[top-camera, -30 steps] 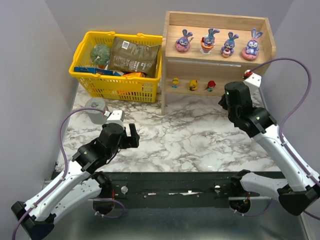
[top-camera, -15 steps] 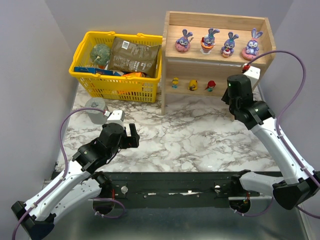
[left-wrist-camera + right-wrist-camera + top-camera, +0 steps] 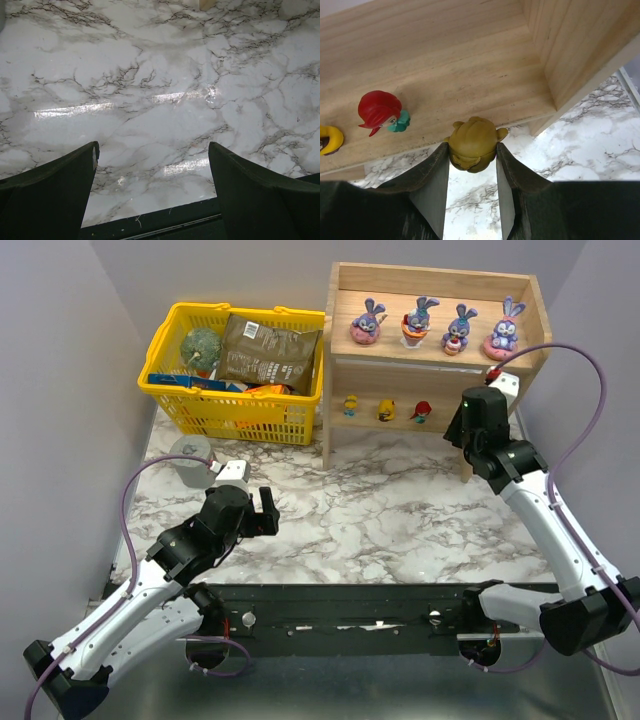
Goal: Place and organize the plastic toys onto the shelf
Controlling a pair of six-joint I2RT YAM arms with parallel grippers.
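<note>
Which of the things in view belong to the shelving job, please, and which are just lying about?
Job: wooden shelf; four purple bunny figurines; two yellow mini figurines; red-haired figurine; tan figurine in right gripper.
Lying about: yellow basket; brown packet; green ball; grey cup.

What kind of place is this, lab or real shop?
Probably a lab tabletop rig staged as a shop: grey walls close around a marble-print table, a wooden shelf of toy figurines, a yellow basket.

No lettering is legible anywhere; the brown packet (image 3: 268, 350) in the yellow basket (image 3: 230, 412) bears print too small to read.
</note>
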